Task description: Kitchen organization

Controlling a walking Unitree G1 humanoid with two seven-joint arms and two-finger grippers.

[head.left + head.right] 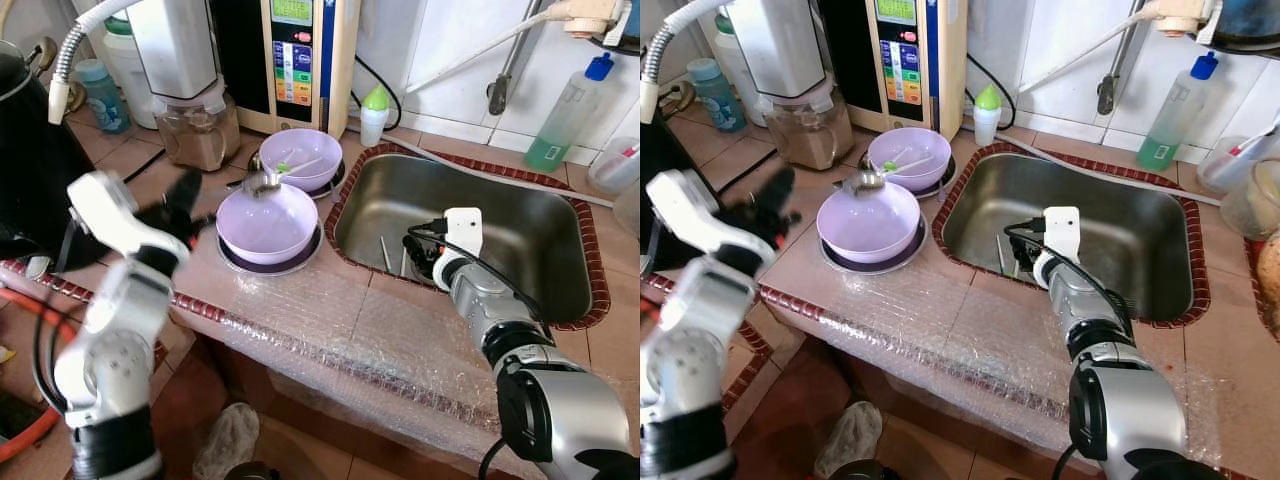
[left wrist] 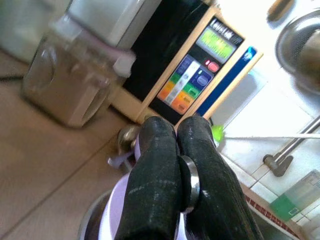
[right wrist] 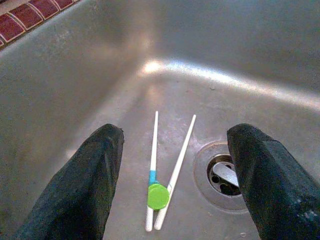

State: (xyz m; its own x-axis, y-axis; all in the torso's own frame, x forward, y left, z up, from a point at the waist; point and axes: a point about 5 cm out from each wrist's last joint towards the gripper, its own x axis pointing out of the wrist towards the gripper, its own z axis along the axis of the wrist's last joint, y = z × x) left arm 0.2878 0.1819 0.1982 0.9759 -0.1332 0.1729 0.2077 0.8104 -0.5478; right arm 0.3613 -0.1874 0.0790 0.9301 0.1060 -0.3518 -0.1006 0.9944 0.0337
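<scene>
**Right Pincer Positioned Over Chopsticks in Sink**

The right pincer (image 3: 172,185) hung inside the steel sink (image 1: 520,225), fingers spread wide. A pair of white training chopsticks (image 3: 167,172), joined by a green disc, lay flat on the sink floor directly between the two fingers, just beside the drain (image 3: 220,175). Their long axis ran roughly along the pincer's line of sight, so a closing grip would probably cross both sticks. The left pincer (image 2: 172,185), fingers pressed together, was near the front lilac bowl (image 1: 268,224) on the desk (image 1: 330,320), well apart from the chopsticks; the right arm was nearer.
</scene>
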